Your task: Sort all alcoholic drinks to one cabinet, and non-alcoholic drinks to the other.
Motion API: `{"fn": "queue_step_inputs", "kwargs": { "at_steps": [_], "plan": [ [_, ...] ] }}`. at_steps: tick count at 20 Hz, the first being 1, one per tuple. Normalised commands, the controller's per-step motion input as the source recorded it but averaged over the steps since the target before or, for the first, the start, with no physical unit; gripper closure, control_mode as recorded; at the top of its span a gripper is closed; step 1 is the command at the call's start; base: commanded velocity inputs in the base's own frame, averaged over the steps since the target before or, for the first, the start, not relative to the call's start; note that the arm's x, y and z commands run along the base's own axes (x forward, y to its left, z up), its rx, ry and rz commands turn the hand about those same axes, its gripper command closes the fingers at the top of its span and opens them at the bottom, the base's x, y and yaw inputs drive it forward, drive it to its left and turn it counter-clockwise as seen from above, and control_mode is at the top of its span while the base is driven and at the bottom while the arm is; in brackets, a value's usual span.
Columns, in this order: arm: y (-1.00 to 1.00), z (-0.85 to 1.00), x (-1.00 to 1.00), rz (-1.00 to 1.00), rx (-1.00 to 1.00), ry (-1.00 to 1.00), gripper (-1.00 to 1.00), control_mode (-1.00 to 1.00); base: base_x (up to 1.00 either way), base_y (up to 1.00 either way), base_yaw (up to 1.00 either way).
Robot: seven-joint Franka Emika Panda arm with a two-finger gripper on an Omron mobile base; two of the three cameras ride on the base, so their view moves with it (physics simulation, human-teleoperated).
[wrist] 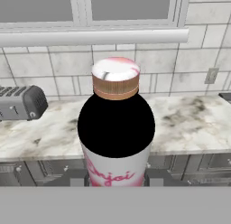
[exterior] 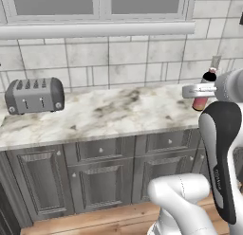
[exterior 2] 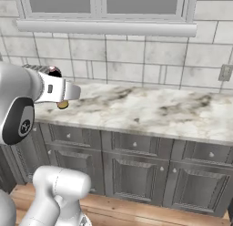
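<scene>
I am holding the small pink bottle (wrist: 116, 128) in the robot's hand (wrist: 116, 184), lifted clear above the marble table (exterior: 104, 115). In the hand view the bottle stands directly ahead of the camera and very close. Its long axis runs upright. A pale pink-and-white top sits on a ribbed tan collar, above a wide black shoulder and a white body with pink script. The two fingers sit on either side of the body, clenched on it around its middle.

From the left base view, the bottle (exterior: 203, 94) appears at the far right, partly behind the white wrist, with its reddish lower body hanging above the table's right end. From the right base view, the hand (exterior 2: 59, 90) is at the far left, and only a dark rounded bit of the bottle peeks over the wrist and a small tan bit of its base shows below the fingers.

A silver four-slot toaster (exterior: 34, 95) sits well apart at the table's left end. A window sill (exterior: 95, 29) runs above the tiled wall.

I judge the bottle is being carried toward a wall cabinet; it must stay upright as I swing it.
</scene>
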Motion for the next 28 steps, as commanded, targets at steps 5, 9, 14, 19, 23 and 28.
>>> {"fn": "queue_step_inputs", "kwargs": {
  "at_steps": [5,9,14,19,23,28],
  "plan": [
    [0.0,0.0,0.0,0.0,0.0,0.0,1.0,1.0,-0.13,0.66,0.02],
    [0.0,0.0,0.0,0.0,0.0,0.0,1.0,1.0,-0.04,0.45,0.17],
    [0.0,0.0,0.0,0.0,0.0,0.0,1.0,1.0,-0.05,0.34,0.3],
    [0.0,0.0,0.0,0.0,0.0,0.0,1.0,1.0,0.0,0.07,0.41],
    [0.0,0.0,0.0,0.0,0.0,0.0,1.0,1.0,0.0,0.0,0.44],
    [0.0,0.0,0.0,0.0,0.0,0.0,1.0,1.0,0.0,0.0,0.44]
  ]
}}
